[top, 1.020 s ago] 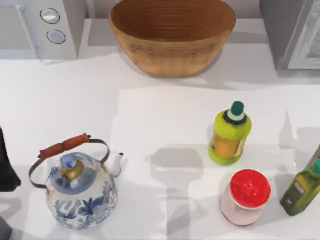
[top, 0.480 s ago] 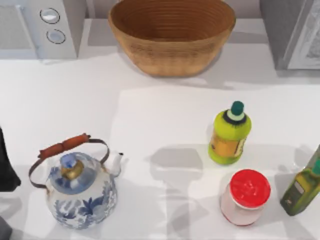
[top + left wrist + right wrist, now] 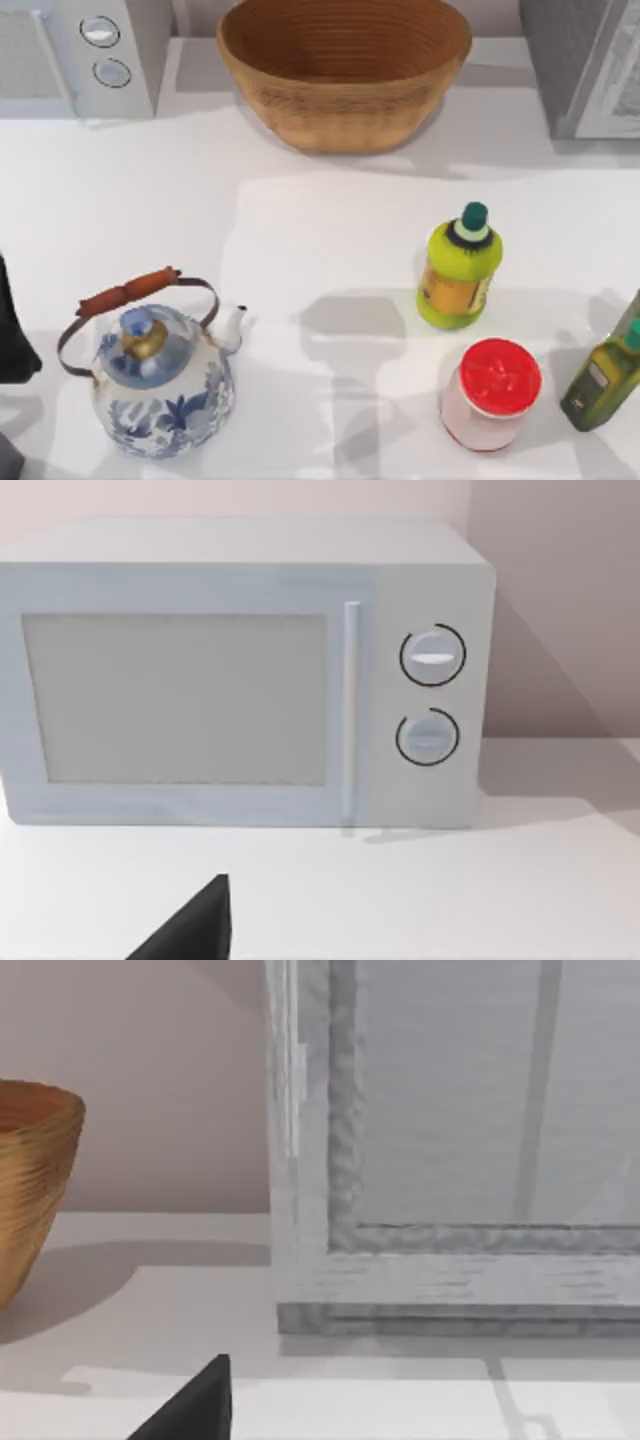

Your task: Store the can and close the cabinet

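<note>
The grey cabinet stands at the table's back right corner. In the right wrist view its framed front panel faces me and looks flush with the body. The can is out of view. A dark part of my left arm sits at the table's left edge. My left gripper points at a white microwave. A dark tip of my right gripper shows low in front of the cabinet, apart from it.
A wicker basket stands at the back middle and the microwave at the back left. A blue-and-white kettle sits front left. A yellow-green bottle, a red-lidded jar and an olive-oil bottle crowd the front right.
The shadows on the table's right side near the cabinet have shrunk and faded since a second ago. No object on the table has moved.
</note>
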Robot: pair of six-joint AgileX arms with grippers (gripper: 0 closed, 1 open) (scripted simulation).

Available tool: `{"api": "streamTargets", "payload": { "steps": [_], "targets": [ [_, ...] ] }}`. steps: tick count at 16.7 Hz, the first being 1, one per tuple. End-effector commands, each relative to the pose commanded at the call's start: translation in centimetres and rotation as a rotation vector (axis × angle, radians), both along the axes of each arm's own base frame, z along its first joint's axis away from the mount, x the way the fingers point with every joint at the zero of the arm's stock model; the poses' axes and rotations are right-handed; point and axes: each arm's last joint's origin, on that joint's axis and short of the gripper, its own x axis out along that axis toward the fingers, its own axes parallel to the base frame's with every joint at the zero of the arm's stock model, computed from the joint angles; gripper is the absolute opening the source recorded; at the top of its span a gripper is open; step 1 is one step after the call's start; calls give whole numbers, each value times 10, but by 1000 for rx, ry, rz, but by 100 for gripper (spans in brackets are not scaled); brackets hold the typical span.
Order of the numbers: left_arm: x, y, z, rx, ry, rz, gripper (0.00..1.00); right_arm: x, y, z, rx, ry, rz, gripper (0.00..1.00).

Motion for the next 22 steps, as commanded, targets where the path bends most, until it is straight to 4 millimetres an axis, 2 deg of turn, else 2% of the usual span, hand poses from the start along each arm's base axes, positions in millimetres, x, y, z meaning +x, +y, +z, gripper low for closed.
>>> {"api": "streamTargets", "payload": {
  "steps": [6,11,16,19,22],
  "targets": [
    [0,0,0,0,0,0,100,16,-19,25,-5,-29,0,100],
    [0,0,0,0,0,0,100,44,-63,38,-4,-10,-2,100],
    [0,0,0,0,0,0,100,62,-129,25,15,16,-2,100],
    [0,0,0,0,0,0,100,59,-166,11,17,15,1,100],
    [0,0,0,0,0,0,100,51,-191,1,7,7,1,100]
  ]
}}
